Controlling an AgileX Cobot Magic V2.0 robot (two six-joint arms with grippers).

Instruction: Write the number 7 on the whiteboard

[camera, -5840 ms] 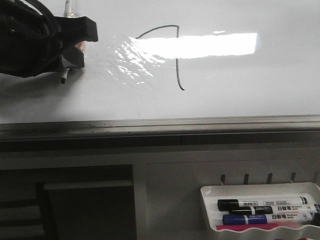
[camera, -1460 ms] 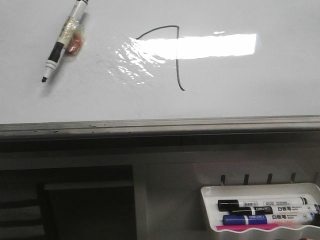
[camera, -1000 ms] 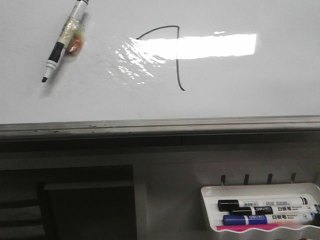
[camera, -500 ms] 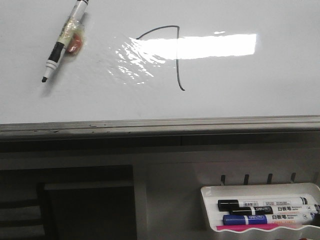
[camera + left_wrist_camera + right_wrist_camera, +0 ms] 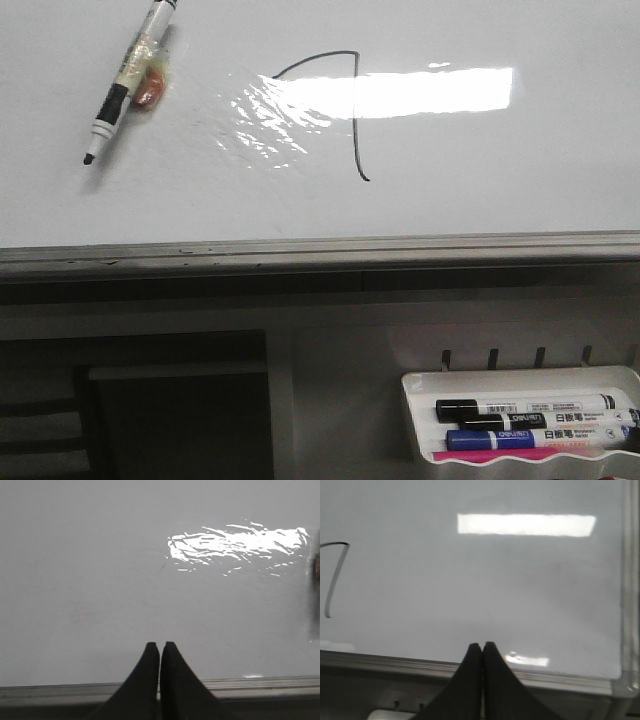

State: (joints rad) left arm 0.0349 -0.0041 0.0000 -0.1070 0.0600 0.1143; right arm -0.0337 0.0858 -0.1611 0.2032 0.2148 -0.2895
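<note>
The whiteboard (image 5: 500, 170) lies flat with a grey frame edge along its near side. The black number 7 (image 5: 354, 120) is drawn on it near the middle; it also shows in the right wrist view (image 5: 334, 577). A black-and-white marker (image 5: 125, 85) with tape and an orange piece on its barrel lies on the board at the far left, cap off. Neither gripper shows in the front view. My left gripper (image 5: 160, 645) is shut and empty over the board's near edge. My right gripper (image 5: 483, 645) is shut and empty over the near edge, right of the 7.
A white marker tray (image 5: 520, 378) with three markers and a pink strip hangs below the board at the right. A dark opening (image 5: 170, 400) sits below the board at the left. The board's right frame edge (image 5: 631, 580) shows in the right wrist view.
The left gripper that held the marker at the board's far left has let go and left the front view; the marker now lies on the board. Nothing has moved in the last 1.5 seconds.
</note>
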